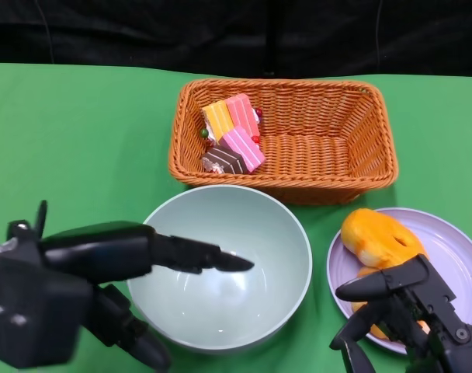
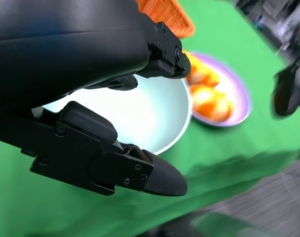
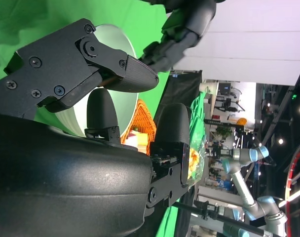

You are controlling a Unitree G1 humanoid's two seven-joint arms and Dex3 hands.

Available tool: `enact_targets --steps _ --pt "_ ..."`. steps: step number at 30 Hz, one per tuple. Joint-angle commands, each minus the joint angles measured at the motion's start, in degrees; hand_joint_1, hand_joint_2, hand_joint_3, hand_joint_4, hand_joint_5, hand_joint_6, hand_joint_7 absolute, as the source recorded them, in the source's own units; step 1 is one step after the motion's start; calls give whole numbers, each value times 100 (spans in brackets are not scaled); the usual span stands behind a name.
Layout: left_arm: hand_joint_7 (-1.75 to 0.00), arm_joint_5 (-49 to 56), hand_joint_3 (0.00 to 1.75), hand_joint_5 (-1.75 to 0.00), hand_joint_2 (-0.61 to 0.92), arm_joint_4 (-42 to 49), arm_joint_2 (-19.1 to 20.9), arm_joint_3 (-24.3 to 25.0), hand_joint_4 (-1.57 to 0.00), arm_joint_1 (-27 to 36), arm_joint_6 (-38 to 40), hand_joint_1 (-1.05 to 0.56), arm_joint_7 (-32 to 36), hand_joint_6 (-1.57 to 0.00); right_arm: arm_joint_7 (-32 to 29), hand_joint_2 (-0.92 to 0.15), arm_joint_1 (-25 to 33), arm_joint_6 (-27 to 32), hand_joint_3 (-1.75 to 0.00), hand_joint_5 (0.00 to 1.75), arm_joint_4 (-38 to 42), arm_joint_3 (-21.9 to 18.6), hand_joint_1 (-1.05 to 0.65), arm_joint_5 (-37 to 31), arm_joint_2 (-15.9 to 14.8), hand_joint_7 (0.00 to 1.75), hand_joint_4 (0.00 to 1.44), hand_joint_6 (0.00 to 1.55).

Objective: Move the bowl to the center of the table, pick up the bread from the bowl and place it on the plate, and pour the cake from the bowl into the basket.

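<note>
The pale green bowl (image 1: 220, 268) sits near the middle of the green bench (image 1: 73, 132), empty as far as the head view shows, its glossy inside catching some light. At about twelve o'clock from it, just beyond its rim, stands the wicker basket (image 1: 329, 151), and the cake slices (image 1: 232, 136) lie piled in the basket's ten o'clock corner: one orange, two pink, one chocolate-brown. At three o'clock from the bowl, close beside it, is the lilac plate (image 1: 453, 249) with the golden bread (image 1: 380, 237) resting on it. The left hand (image 1: 81, 287) is at the bowl's nine o'clock edge, released and holding nothing, with one finger stretched out above the bowl's near rim and another curling down outside the wall; whether they touch the bowl I cannot tell. The left wrist view shows the same spread fingers (image 2: 140, 175) with the bowl (image 2: 140, 111) between them and the plate (image 2: 239, 94) behind. The right hand (image 1: 407, 318) hovers at the plate's six o'clock rim, fingers apart and grasping nothing, partly covering the bread's near side.
</note>
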Motion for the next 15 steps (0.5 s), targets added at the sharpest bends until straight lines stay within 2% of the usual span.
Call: enact_targets --steps 1,2,3,5,8,9,11,12,13,14,15 --pt "-7 -584 15 -18 92 -251 -265 414 -38 455 90 -69 165 -36 92 -55 -28 8 -104 170 -172 75 -21 -115 -100 153 31 8" --pt "-8 -719 17 -20 92 -358 -410 512 -42 613 154 -67 290 -38 101 -55 -44 4 -106 170 -167 79 -21 -137 -108 154 32 8" --pt "-9 -821 18 -34 92 -473 -554 599 -41 768 225 -65 425 -42 110 -54 -57 -2 -107 170 -164 82 -21 -155 -117 154 33 8" --pt "-13 -984 19 -74 92 -774 -926 782 -39 1151 379 -58 852 -52 122 -53 -85 2 -108 170 -162 106 -21 -199 -126 155 34 9" --pt "-22 -1125 20 -99 92 -1218 -1409 959 -52 1665 711 -49 1452 -64 126 -52 -144 -11 -109 169 -137 157 -22 -247 -129 155 36 10" --pt "-45 -1145 24 -113 92 -1374 -1562 996 -55 1873 815 -45 1646 -61 121 -52 -168 -22 -110 169 -122 188 -22 -262 -121 156 37 11" --pt "-93 -1119 28 -129 91 -1707 -1865 1037 -55 2336 1043 -37 2079 -46 99 -52 -227 -33 -111 169 -90 251 -23 -307 -102 155 37 12" --pt "-113 -1076 48 -139 82 -1823 -1959 1043 -55 2483 1126 -27 2222 -42 88 -52 -248 -40 -111 169 -78 267 -23 -323 -100 155 37 12" --pt "-120 -1033 66 -142 73 -1963 -2086 1036 -55 2684 1246 -24 2417 -41 70 -52 -276 -35 -111 169 -67 288 -24 -361 -92 155 37 12" --pt "-129 -999 95 -149 59 -2061 -2169 1030 -56 2811 1337 -15 2541 -43 54 -52 -294 -31 -112 169 -59 303 -24 -387 -90 156 37 13" --pt "-134 -1031 107 -153 54 -2232 -2286 1001 -57 3056 1517 -12 2725 -44 25 -53 -297 -25 -112 170 -54 338 -24 -438 -78 156 37 13"
